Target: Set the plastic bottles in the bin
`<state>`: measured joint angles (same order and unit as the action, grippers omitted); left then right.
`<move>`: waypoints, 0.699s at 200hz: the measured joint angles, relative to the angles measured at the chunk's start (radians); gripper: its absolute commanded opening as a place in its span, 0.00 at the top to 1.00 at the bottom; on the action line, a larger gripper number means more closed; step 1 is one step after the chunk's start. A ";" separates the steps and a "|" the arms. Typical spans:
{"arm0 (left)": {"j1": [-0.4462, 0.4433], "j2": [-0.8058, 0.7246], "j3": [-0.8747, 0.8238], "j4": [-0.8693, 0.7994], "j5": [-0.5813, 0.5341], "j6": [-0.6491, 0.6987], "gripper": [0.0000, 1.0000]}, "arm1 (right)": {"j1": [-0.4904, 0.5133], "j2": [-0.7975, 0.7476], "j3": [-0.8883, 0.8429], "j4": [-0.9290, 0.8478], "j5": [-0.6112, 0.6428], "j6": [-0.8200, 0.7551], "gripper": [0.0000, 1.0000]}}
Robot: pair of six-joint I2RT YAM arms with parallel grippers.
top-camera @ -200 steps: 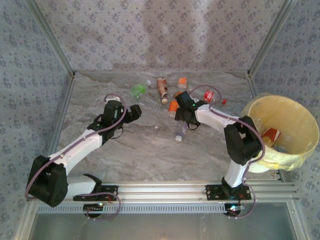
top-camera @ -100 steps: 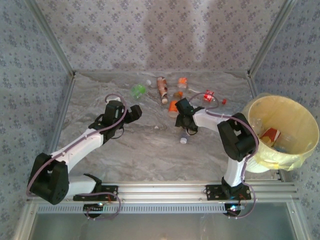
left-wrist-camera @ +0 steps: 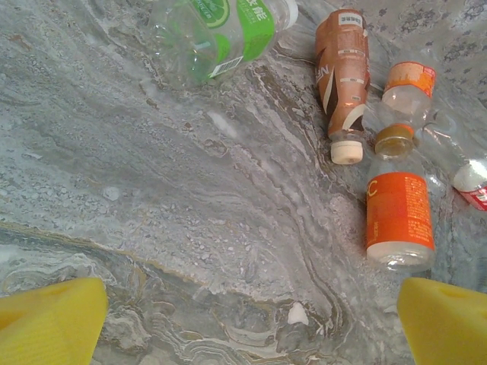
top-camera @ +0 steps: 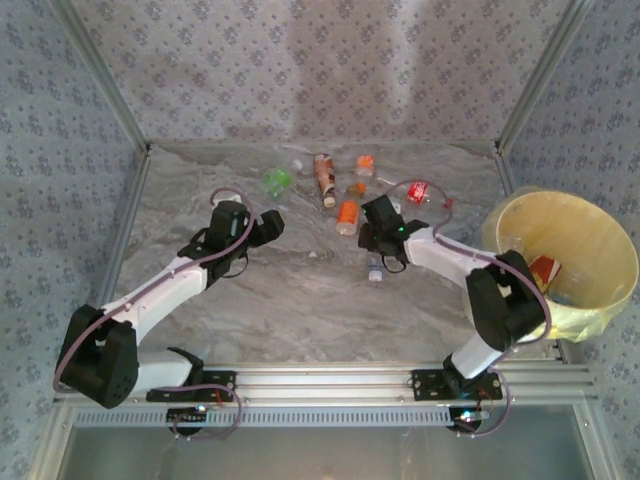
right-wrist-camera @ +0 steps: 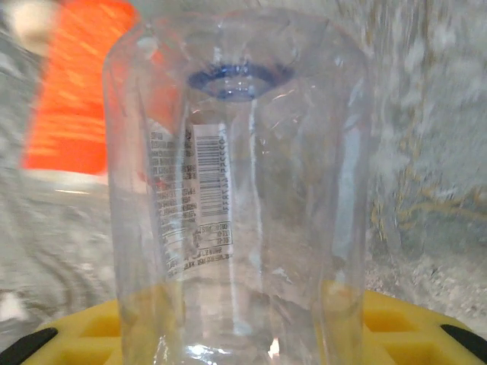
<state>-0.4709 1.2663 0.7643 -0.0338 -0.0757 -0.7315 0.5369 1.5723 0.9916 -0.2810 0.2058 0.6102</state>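
Right gripper [top-camera: 383,250] has closed on the clear bottle [right-wrist-camera: 243,190], shifting it rightward

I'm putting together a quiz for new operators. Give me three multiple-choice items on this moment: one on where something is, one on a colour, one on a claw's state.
1. Where is the clear bottle?
A. on a shelf
B. in the right claw
C. in a cardboard box

2. What colour is the liner of the bin?
A. pale yellow
B. black
C. blue

3. The left claw is:
A. shut on a cloth
B. open and empty
C. shut on a spoon

Answers:
1 B: in the right wrist view the bottle sits right between the yellow pads.
2 A: the top view shows a pale yellow bag folded over the rim.
3 B: its yellow fingers stand wide apart with nothing between them.
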 measured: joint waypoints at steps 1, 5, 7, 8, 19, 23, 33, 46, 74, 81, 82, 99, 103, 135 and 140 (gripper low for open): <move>0.000 0.000 0.000 0.000 0.000 0.000 0.02 | 0.000 -0.003 0.000 0.000 0.000 -0.001 0.55; 0.000 0.000 0.000 0.000 0.000 -0.001 0.02 | 0.001 -0.021 0.004 0.000 0.001 -0.011 0.55; 0.000 0.000 0.000 0.000 0.000 -0.001 0.02 | 0.001 -0.027 0.006 -0.001 0.001 -0.015 0.55; 0.000 0.000 0.000 0.000 0.000 -0.001 0.02 | 0.001 -0.033 0.007 -0.002 0.001 -0.018 0.55; 0.000 0.000 0.000 0.000 0.000 -0.003 0.02 | 0.001 -0.079 0.020 -0.009 0.005 -0.043 0.55; 0.000 0.000 0.000 0.000 0.000 -0.003 0.02 | 0.001 -0.097 0.026 -0.013 0.005 -0.052 0.55; 0.000 0.000 0.000 0.000 0.000 -0.003 0.02 | 0.001 -0.140 0.042 -0.027 0.009 -0.078 0.55; 0.000 0.000 0.000 0.001 0.000 -0.003 0.02 | 0.001 -0.203 0.065 -0.042 0.017 -0.116 0.56; 0.000 0.000 0.000 0.007 0.000 -0.004 0.02 | -0.002 -0.339 0.129 -0.083 0.027 -0.215 0.56; 0.000 0.000 0.000 0.008 0.001 -0.004 0.02 | -0.005 -0.369 0.147 -0.096 0.031 -0.238 0.56; 0.000 0.000 0.000 0.008 0.001 -0.004 0.02 | -0.006 -0.375 0.151 -0.098 0.032 -0.243 0.56; 0.000 0.006 0.000 0.011 0.005 -0.004 0.02 | -0.018 -0.437 0.211 -0.143 0.049 -0.297 0.54; 0.000 0.007 0.000 0.011 0.005 -0.003 0.02 | -0.020 -0.449 0.224 -0.151 0.053 -0.307 0.54; 0.000 0.017 0.000 0.011 0.011 -0.003 0.02 | -0.060 -0.566 0.319 -0.227 0.150 -0.394 0.54; 0.000 0.017 0.000 0.011 0.011 -0.004 0.02 | -0.069 -0.585 0.328 -0.235 0.170 -0.406 0.54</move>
<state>-0.4709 1.2831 0.7643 -0.0227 -0.0647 -0.7353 0.4683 0.9874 1.3197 -0.5163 0.3759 0.2043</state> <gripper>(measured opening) 0.979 0.467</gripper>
